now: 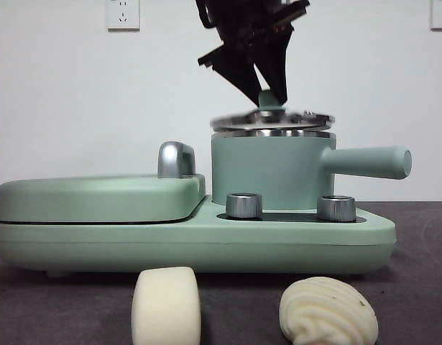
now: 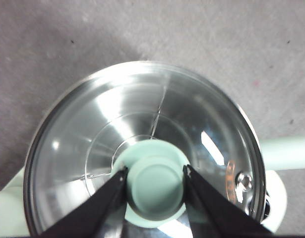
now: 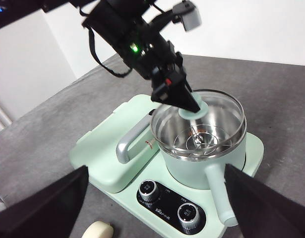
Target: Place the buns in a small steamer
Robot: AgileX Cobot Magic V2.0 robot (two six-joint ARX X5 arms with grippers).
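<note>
The small steamer (image 1: 271,172) is a mint green pot with a long side handle, standing on a green cooker base. My left gripper (image 1: 267,93) is shut on the green knob (image 2: 155,184) of its glass lid (image 2: 142,124) and holds the lid slightly above the steel rim. It also shows in the right wrist view (image 3: 192,105). The smooth cylindrical bun (image 1: 167,305) and the swirled bun (image 1: 328,313) lie on the table in front of the cooker. My right gripper (image 3: 157,203) is open, hovering high above the front of the cooker.
A flat mint green lidded griddle (image 1: 98,198) with a chrome handle (image 1: 175,159) sits left of the pot. Two steel dials (image 1: 243,205) are on the base front. A wire rack (image 3: 199,141) lies inside the pot. Grey table all around.
</note>
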